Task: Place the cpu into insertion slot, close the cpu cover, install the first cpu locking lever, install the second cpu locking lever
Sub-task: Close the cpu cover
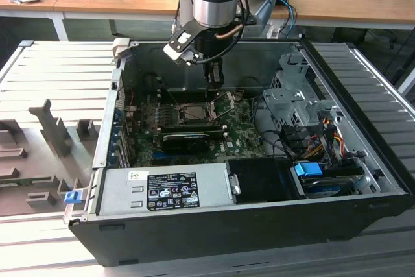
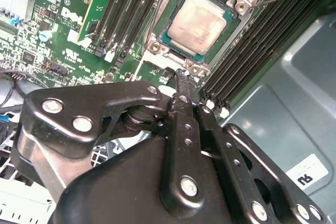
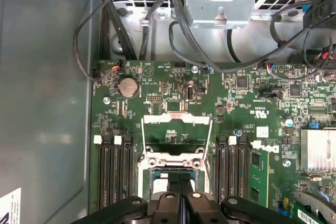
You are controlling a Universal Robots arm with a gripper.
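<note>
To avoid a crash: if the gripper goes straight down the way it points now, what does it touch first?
Probably the gripper meets the grey metal rim of the insertion slot, just beside the cpu; depth is unclear.

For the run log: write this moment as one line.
cpu: seated in insertion slot | cpu cover: open | hand: shut, empty, near slot rim

Light: bright, diffuse, even across the scene.
Shadow: dim along the case point(image 1: 162, 63) walls.
Glare: pale sheen on the cpu point(image 2: 202, 22).
</note>
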